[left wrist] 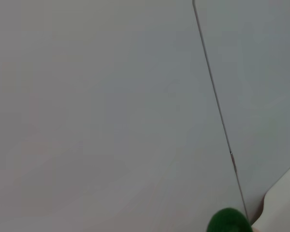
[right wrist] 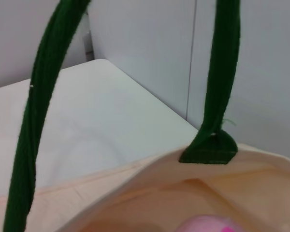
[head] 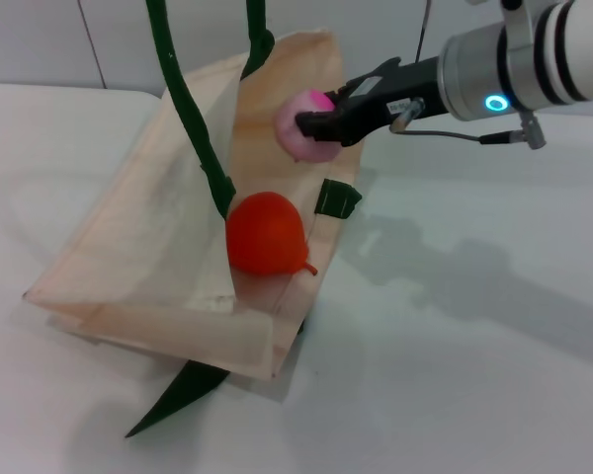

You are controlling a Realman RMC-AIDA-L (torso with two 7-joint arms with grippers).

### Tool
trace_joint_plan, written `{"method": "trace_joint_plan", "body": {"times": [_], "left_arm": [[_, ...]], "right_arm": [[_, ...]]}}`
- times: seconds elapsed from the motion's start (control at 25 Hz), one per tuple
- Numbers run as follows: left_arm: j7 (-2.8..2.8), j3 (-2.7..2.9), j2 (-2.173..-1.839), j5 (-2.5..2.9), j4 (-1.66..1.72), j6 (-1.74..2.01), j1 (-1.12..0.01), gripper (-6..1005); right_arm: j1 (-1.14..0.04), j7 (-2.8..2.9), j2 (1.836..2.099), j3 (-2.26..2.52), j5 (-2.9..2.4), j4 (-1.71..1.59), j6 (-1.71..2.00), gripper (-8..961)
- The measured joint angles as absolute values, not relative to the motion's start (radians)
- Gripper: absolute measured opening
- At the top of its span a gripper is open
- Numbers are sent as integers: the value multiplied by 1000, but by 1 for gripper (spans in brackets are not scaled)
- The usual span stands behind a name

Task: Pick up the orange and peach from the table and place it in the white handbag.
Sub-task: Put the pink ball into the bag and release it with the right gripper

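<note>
With the orange (head: 265, 233) already lying inside the white handbag (head: 128, 267) on the bench (head: 474, 375), the right hand (head: 311, 125) grips the peach (head: 304, 126) over the bag's mouth, not yet released.

Grey wall (left wrist: 111, 111), thin seam; green handle (left wrist: 228, 221) tip.

My black right gripper (head: 311, 123) met a pale pink peach (head: 306, 128); the orange (head: 266, 234) was bright orange-red, the bag (head: 138, 247) cream with dark green handles (head: 193, 128), the table (head: 474, 346) white
</note>
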State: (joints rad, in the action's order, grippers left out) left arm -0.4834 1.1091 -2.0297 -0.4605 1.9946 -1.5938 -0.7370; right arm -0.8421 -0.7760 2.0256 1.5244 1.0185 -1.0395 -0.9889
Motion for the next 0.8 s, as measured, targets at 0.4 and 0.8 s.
{"method": "trace_joint_plan", "body": {"times": [0.4,0.8], "left_arm": [[-475,1109,-2031,-464,2003,-1597,-757,195],[-471,1120,-2029,-474,2004,-1595,-768,199]], "right_arm": [[-863,-823,2028,1530,1039,-980,-936,336],[-908,-978,2029,1569,1238,-883,-910,337]]}}
